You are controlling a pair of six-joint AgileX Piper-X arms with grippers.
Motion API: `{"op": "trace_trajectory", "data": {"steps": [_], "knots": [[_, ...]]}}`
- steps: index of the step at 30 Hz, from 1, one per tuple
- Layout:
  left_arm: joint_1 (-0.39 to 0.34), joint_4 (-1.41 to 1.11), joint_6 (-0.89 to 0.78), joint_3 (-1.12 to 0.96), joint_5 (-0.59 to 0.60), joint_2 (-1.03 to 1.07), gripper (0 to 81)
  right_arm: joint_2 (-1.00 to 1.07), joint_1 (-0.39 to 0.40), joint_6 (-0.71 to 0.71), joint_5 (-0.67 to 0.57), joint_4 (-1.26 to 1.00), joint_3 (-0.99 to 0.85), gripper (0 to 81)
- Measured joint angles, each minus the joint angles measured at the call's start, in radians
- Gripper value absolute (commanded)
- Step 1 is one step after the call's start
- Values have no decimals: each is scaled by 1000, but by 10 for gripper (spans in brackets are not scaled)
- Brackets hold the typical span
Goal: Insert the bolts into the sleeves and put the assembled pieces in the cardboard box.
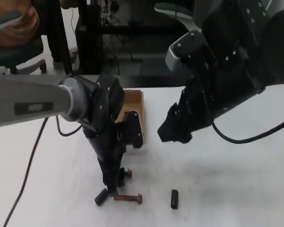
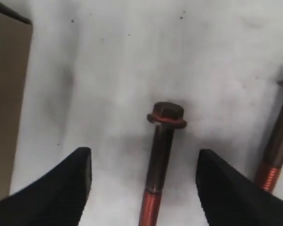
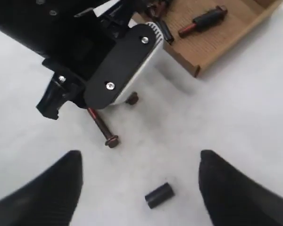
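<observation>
Black fingers (image 2: 61, 193) of the left end effector (image 2: 144, 160) are standing spread on either side of a bolt (image 2: 162, 141), neither one touching it. That bolt is lying flat on the white surface (image 2: 132, 56), its hex head pointing away from the wrist, and a second bolt (image 2: 276, 141) is lying just outside one finger.

Picking up the straddled bolt is looking like the step in hand. Doing it well is probably calling for lowering until the pads are level with the shank, centring it, and closing on the plain part near the head. That way the threaded end is free for a sleeve (image 1: 174, 198) and the neighbour is not getting caught.

Seen from the high view, this arm is hanging at lower centre, with the cardboard box (image 1: 134, 100) sitting behind it at upper centre. The sleeve is lying apart, lower right of centre, and the right end effector (image 3: 140, 160) is hovering spread and empty above it.
</observation>
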Motion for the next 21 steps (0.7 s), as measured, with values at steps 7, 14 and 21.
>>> {"op": "trace_trajectory", "data": {"steps": [7,14,21], "knots": [[-9,49,28,-35,-7,28,365,0,0,298,111,59,33,605],[-27,62,-37,-35,-8,33,18,0,14,514,144,-73,215,605],[12,-15,-292,-9,50,-24,18,42,99,668,197,-215,305,580]]}}
